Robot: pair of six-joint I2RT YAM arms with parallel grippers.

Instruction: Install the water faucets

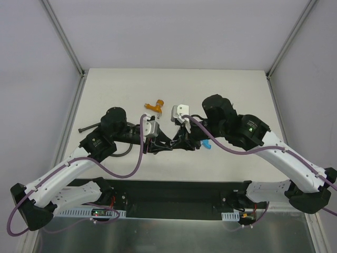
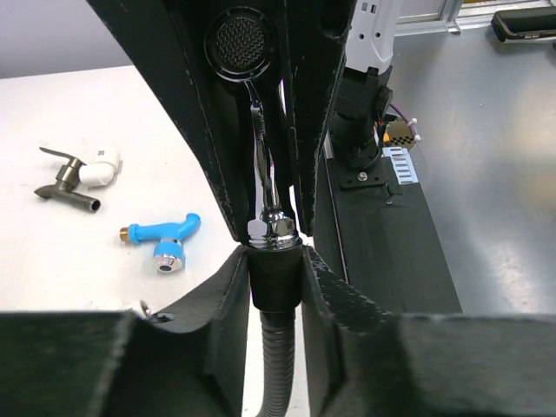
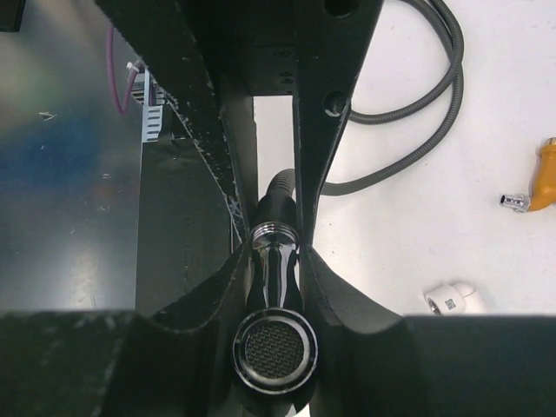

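My left gripper point(image 2: 274, 261) is shut on the black end collar point(image 2: 274, 280) of the dark flexible hose point(image 3: 417, 113). My right gripper point(image 3: 276, 261) is shut on the shiny chrome faucet point(image 3: 276, 282), its mesh outlet facing the right wrist camera. The chrome faucet point(image 2: 270, 204) meets the hose collar end to end between the grippers, which meet above the table's near middle point(image 1: 169, 142). The blue faucet point(image 2: 162, 238) and the dark grey faucet point(image 2: 64, 184) lie on the table. The orange faucet point(image 1: 154, 107) lies further back.
A white elbow fitting point(image 2: 103, 166) sits on the dark grey faucet's end. Another white elbow fitting point(image 3: 453, 298) lies loose on the table. The hose loops on the table at the left point(image 1: 89, 127). The black base plate point(image 1: 168, 192) runs along the near edge.
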